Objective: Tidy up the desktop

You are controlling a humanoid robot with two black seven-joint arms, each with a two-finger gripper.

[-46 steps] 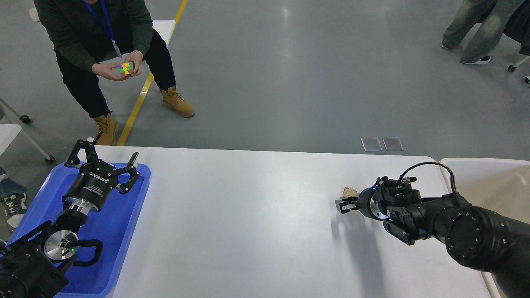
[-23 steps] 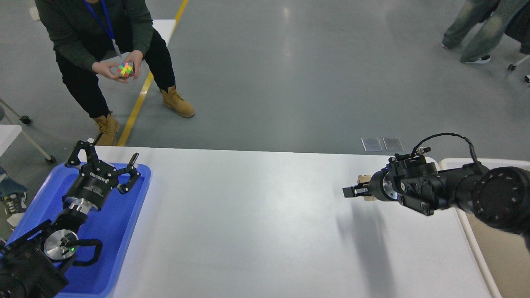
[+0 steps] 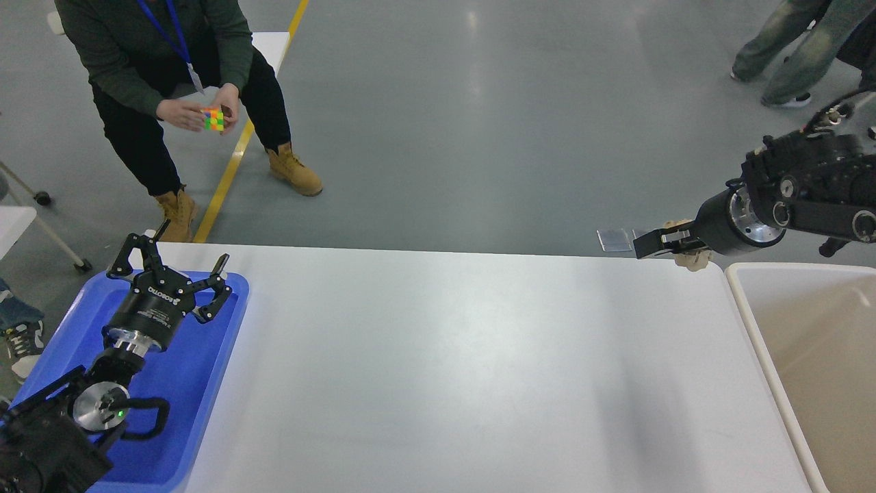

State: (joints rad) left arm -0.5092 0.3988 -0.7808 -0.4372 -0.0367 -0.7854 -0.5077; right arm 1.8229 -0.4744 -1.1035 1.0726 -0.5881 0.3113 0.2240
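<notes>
The desktop (image 3: 438, 356) is a wide white-grey tabletop across the middle of the head view. My right gripper (image 3: 653, 244) is raised above the desktop's far right corner, pointing left, and is shut on a small crumpled beige scrap (image 3: 690, 259) that hangs under its fingers. My left gripper (image 3: 174, 263) is open and empty, held over the far end of the blue tray (image 3: 198, 383) at the left.
A beige open bin (image 3: 807, 342) with a cream rim stands at the right edge of the desktop. A person crouches beyond the table's far left with a colour cube (image 3: 213, 118). Another person's legs (image 3: 787, 55) show at the far right.
My right gripper has lifted the beige scrap off the desktop and carried it up and to the right, toward the far right corner near the bin. My left arm has barely moved.
</notes>
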